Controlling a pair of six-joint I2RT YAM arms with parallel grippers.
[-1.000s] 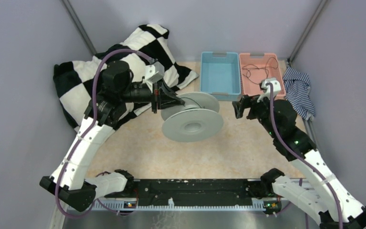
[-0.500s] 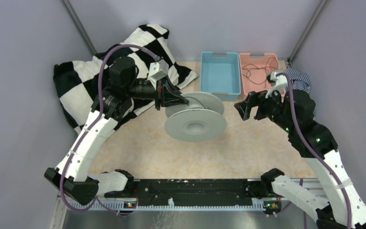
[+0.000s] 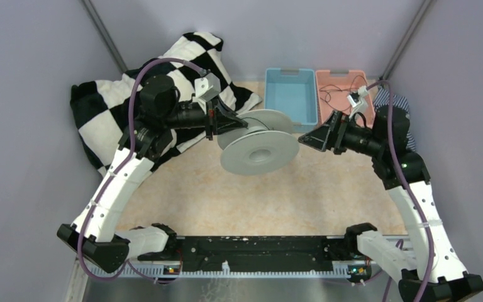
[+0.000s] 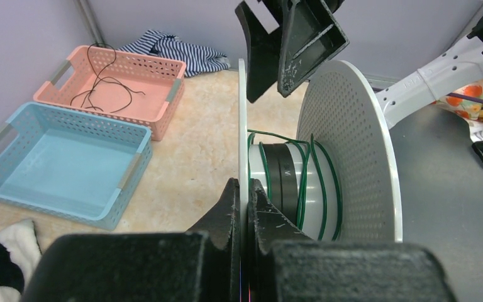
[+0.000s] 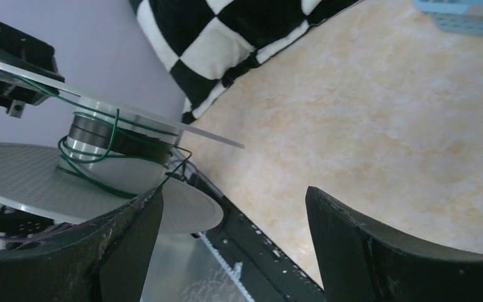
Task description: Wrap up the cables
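My left gripper [image 3: 225, 122] is shut on the rim of one flange of the pale grey spool [image 3: 259, 151] and holds it tilted above the table. In the left wrist view the jaws [image 4: 246, 189] pinch the thin flange [image 4: 241, 113]. Green wire [image 4: 303, 182] loops loosely round the spool's core, which also shows in the right wrist view [image 5: 94, 141]. Thin black cables [image 3: 343, 94] lie in the pink basket [image 3: 327, 116]. My right gripper [image 3: 311, 138] is open and empty, just right of the spool, with its fingertips close to the flange edge [image 5: 188, 211].
A blue basket [image 3: 290, 123] stands left of the pink one at the back. A black-and-white checkered cloth [image 3: 110, 107] lies at the back left. A striped cloth [image 3: 395, 104] lies at the back right. A black rail [image 3: 258, 250] runs along the near edge.
My right arm has swung round and brought its open gripper left, up to the spool. My left gripper has shifted the spool slightly towards the back.
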